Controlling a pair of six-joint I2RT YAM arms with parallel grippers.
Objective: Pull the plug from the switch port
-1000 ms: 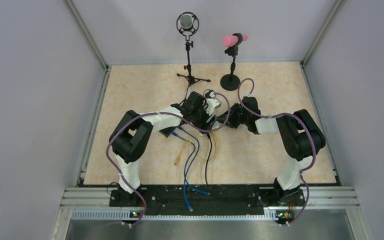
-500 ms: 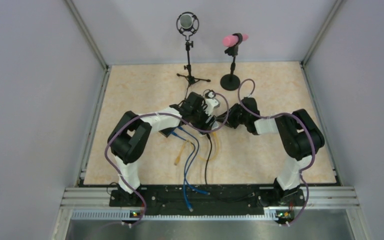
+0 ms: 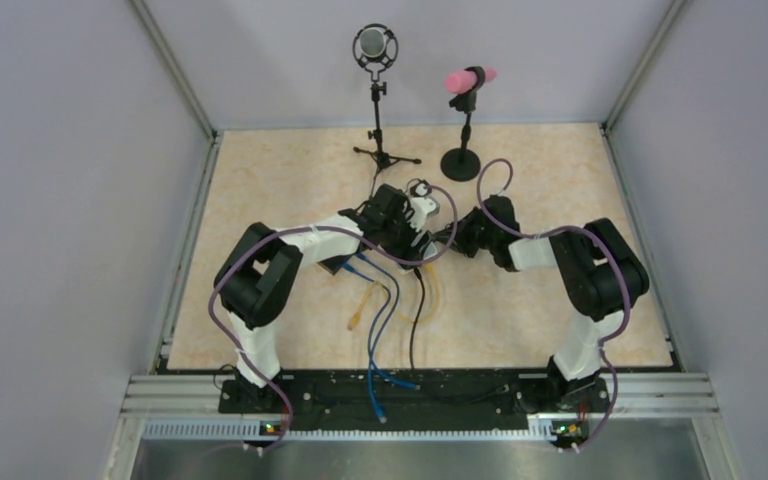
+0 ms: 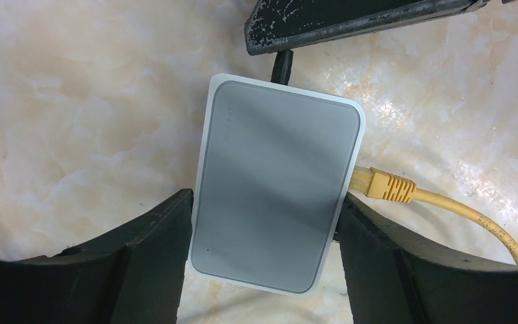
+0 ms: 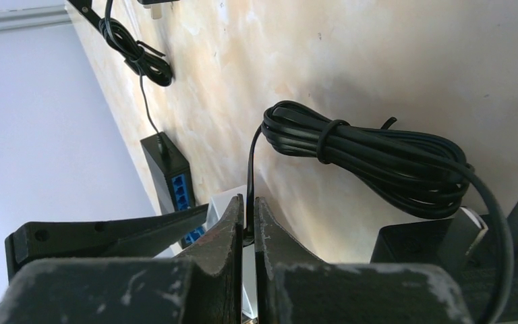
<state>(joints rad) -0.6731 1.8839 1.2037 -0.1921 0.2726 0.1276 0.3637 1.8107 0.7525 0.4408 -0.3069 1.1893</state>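
The left end effector point(image 4: 264, 202) grasps the grey-white network switch point(image 4: 280, 148) by its two long sides, and the switch is held tilted over the marbled counter point(image 4: 74, 101). The right end effector point(image 5: 248, 209) is clenched on the black cord point(image 4: 282, 66), whose plug meets the switch's short edge. A yellow Ethernet plug point(image 4: 381, 185) sits in a side port.

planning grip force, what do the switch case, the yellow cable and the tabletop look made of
Switch case: likely moulded plastic, with a matte grey top, white rim and rounded corners.
Yellow cable: flexible rubbery or vinyl jacket, with a ribbed boot at the plug.
Tabletop: beige marble pattern with shiny glints, probably laminate or printed sheet rather than stone; cannot be sure.
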